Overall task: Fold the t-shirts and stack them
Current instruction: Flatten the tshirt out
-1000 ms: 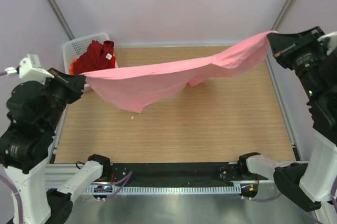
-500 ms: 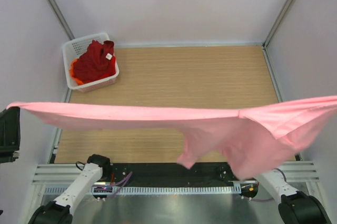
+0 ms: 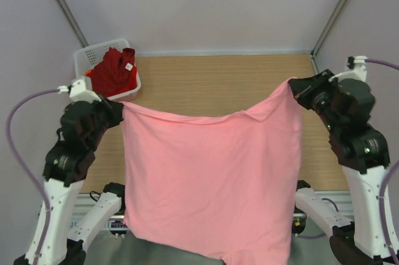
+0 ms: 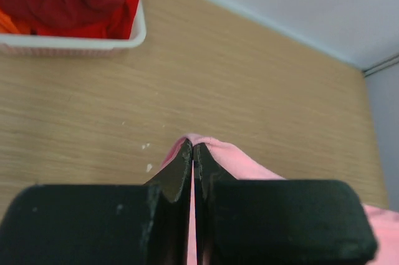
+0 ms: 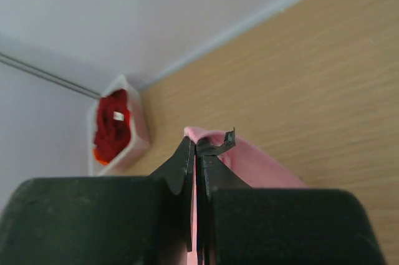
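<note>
Your left jaws are pressed together on one top corner of the light pink t-shirt (image 3: pixel 212 178). In the left wrist view you can see a fold of pink cloth pinched between the black tips. Your right jaws are clamped the same way on the opposite top corner, with a small pink edge showing at their tips in the right wrist view.

Both arms are raised over the table (image 3: pixel 218 84), the left arm (image 3: pixel 78 134) at the left side and the right arm (image 3: pixel 349 115) at the right, well apart. The shirt hangs between them as one broad sheet, and its top edge sags a little in the middle. From above, the cloth covers the near part of the table and runs off the bottom of the view. You cannot tell whether its lower edge touches anything.

At the far left corner sits the white mesh basket (image 3: pixel 93 50). It holds the dark red t-shirt (image 3: pixel 115 72) in a heap, its small white tag (image 3: pixel 128 65) facing up. A bit of the orange t-shirt (image 3: pixel 89 73) shows beneath it.
</note>
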`<control>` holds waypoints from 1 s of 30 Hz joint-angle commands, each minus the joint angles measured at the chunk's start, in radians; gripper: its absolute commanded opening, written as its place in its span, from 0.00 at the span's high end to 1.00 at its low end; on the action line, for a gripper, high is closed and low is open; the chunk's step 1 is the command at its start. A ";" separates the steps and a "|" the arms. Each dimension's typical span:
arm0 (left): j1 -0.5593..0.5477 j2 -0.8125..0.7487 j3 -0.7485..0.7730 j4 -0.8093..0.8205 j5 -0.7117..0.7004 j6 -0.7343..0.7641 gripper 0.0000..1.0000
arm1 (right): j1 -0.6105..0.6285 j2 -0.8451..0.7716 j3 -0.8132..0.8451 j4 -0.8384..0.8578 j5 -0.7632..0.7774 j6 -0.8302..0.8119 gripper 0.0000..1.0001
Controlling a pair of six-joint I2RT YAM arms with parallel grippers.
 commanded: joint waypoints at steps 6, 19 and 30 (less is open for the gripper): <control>0.002 0.151 -0.322 0.349 -0.030 -0.030 1.00 | -0.004 0.118 -0.270 0.196 0.133 -0.097 0.99; 0.059 0.657 -0.209 0.576 -0.045 0.017 1.00 | -0.076 0.554 -0.265 0.439 0.066 -0.177 0.99; 0.202 0.933 -0.065 0.623 0.045 0.037 1.00 | -0.118 0.956 0.070 0.471 -0.098 -0.222 0.99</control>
